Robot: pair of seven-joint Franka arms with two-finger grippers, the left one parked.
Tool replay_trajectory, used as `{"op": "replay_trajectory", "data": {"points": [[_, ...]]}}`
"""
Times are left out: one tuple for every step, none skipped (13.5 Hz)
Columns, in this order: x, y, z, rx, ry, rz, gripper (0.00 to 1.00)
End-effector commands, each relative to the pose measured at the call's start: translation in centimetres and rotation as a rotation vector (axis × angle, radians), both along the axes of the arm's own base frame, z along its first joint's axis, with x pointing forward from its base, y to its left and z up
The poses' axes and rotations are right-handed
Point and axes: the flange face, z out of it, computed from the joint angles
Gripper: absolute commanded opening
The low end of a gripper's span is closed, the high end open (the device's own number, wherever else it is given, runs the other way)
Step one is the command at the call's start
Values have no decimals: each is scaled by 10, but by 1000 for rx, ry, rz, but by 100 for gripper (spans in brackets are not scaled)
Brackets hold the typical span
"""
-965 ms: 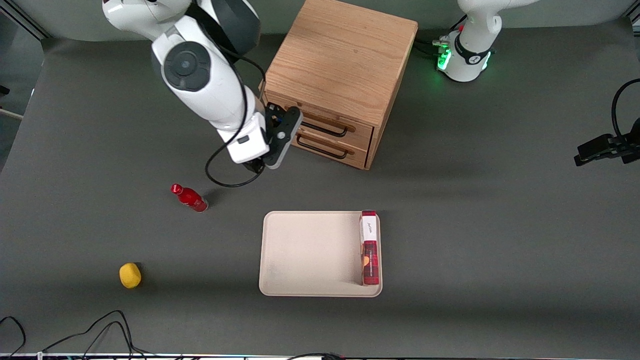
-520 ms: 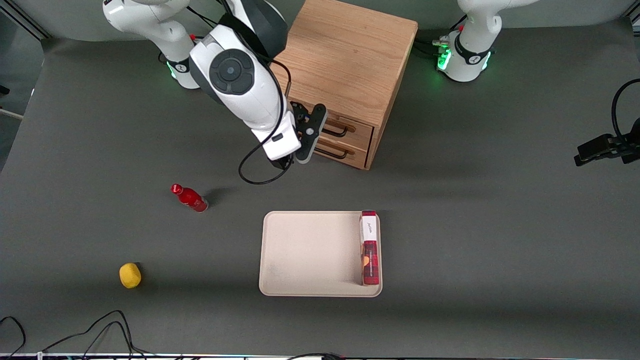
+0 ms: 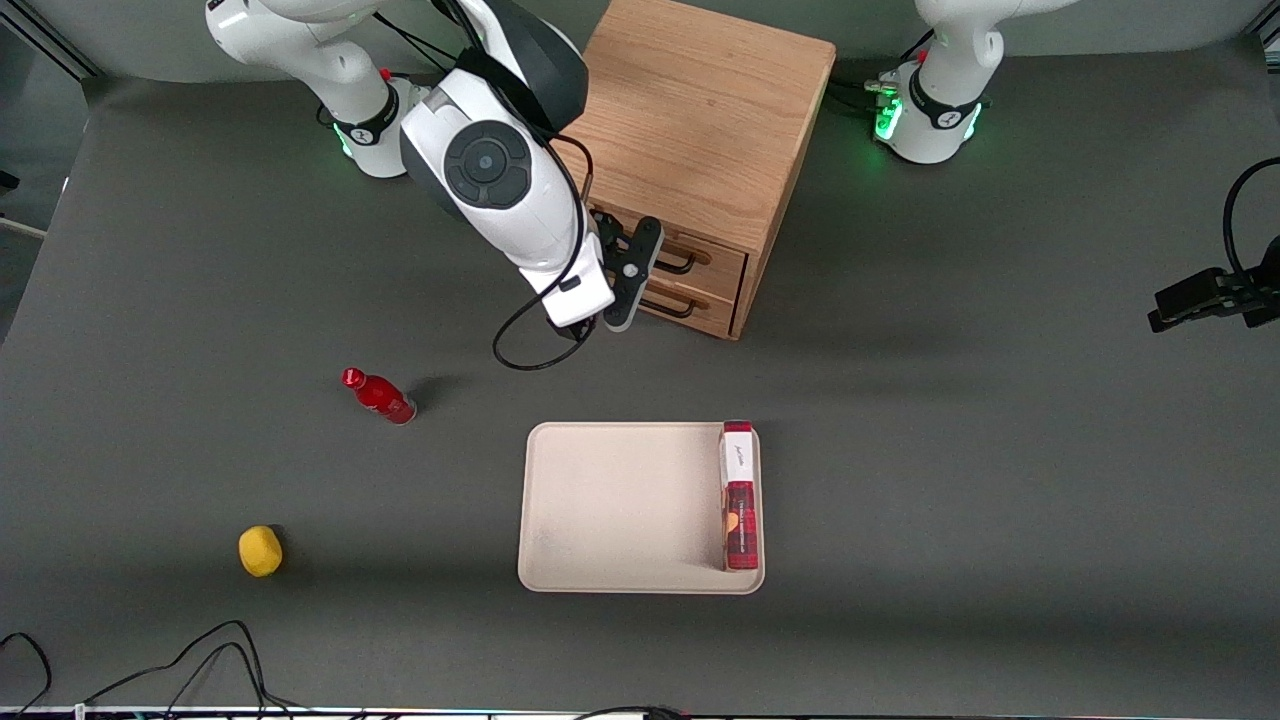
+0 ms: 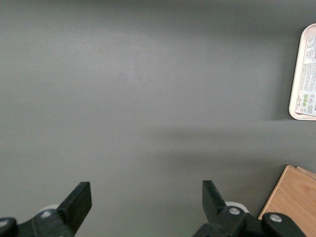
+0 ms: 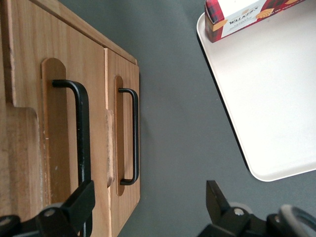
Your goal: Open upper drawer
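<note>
Lining up on upper drawer (image 3: 700, 262) of oak cabinet (image 3: 690, 120) — gripper (image 3: 628, 272) just in front of drawer faces, fingers spread, holding nothing.

Wrist cam: one finger (image 5: 79, 200) overlaps upper handle (image 5: 81, 128), other finger (image 5: 217, 200) hangs over bare mat; can't tell if touching yet. Drawer looks shut, flush w/ lower drawer (image 3: 690, 300). Handle is thin black wire, rigid, prob slick, so I'd pinch mid-bar, not the ends, & pull straight out. Cabinet looks heavy enough to stay put; light wood drawer should slide easy. Tray (image 3: 600, 500) w/ shortbread box (image 3: 739, 500) sits nearer front cam, well apart.
</note>
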Motion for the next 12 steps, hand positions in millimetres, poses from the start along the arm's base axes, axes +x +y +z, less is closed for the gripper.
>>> {"op": "replay_trajectory", "data": {"points": [[-9, 11, -5, 2, 10, -14, 100], [-11, 13, -9, 1, 16, -15, 100], [-11, 14, -12, -2, 21, -17, 100], [-13, 17, -14, 4, 24, -23, 100], [-14, 19, -14, 24, 46, -37, 100], [-16, 19, -19, 35, 68, -47, 100], [-14, 18, -21, 41, 68, -53, 100], [-15, 18, -21, 40, 68, -55, 100], [-16, 19, -23, 38, 71, -57, 100], [-16, 19, -25, 36, 74, -58, 100], [-15, 18, -30, 37, 74, -64, 100], [-16, 19, -33, 45, 76, -68, 100]]}}
